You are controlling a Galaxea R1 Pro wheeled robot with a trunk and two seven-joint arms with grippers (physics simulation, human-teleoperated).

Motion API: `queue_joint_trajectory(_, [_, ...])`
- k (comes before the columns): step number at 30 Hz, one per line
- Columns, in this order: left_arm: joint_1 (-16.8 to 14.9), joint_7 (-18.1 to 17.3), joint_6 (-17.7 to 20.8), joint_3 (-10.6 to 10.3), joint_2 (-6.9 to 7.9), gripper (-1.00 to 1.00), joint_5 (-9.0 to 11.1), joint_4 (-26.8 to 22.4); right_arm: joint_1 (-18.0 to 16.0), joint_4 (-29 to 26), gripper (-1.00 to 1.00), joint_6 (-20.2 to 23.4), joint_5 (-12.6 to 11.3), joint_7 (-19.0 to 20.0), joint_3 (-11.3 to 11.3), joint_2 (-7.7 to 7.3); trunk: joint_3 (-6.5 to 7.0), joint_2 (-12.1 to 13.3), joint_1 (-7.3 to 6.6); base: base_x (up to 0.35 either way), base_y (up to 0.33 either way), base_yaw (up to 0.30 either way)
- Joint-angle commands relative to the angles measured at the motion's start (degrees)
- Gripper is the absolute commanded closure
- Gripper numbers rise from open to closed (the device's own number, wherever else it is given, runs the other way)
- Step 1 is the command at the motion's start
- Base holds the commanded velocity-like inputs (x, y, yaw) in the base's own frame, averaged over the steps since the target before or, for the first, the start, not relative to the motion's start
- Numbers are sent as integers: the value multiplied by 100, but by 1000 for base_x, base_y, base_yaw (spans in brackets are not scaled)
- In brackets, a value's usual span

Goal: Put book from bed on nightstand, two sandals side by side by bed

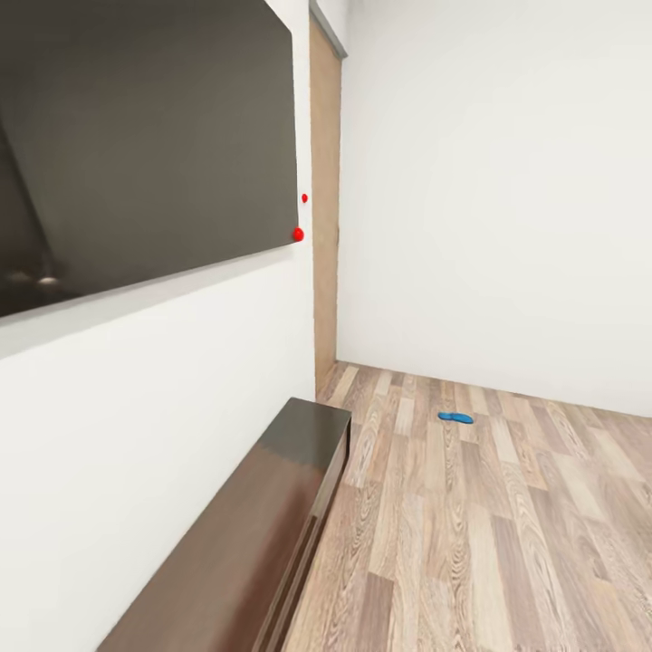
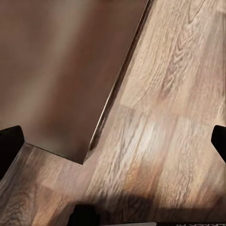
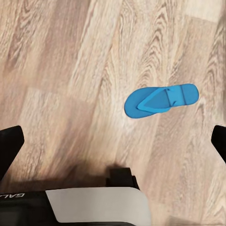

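Black fingertips of the right gripper (image 3: 113,141) sit at the two opposite edges of the right wrist view, spread wide with nothing between them, above warm brown wood-plank floor (image 3: 61,70) with strong swirling grain. On that floor, just ahead of the spread fingers, lies a bright blue, flat, thin-soled sandal (image 3: 160,100), strap side up; its long axis runs across the line of the fingers, slightly tilted, with the narrower rounded end toward one side and the broader end toward the other. The left gripper (image 2: 113,141) is likewise released, its dark fingertips wide apart over the corner of a long low dark brown cabinet (image 2: 61,70) with a smooth, faintly glossy top and a sharp straight edge meeting the planks. In the head view the cabinet (image 1: 272,507) stands against a white wall under a large dark flat panel (image 1: 145,145), and a blue sandal (image 1: 455,417) lies small and flat on the floor near the far wall, lengthwise roughly parallel to that wall.
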Motion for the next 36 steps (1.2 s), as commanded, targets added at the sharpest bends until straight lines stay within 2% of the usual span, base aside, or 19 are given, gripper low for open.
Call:
queue_joint_trajectory(1, [-1, -1, -11, 11, -3, -100, -4, -1, -3, 1, -100, -11, 4, -1, -11, 1, -5, -3, 0, 0, 0, -244])
queue_joint_trajectory(36, [-1, -1, -5, 2, -3, -100, -13, 0, -3, 1, -100, -11, -3, -1, -11, 0, -5, -3, 0, 5, 0, -245])
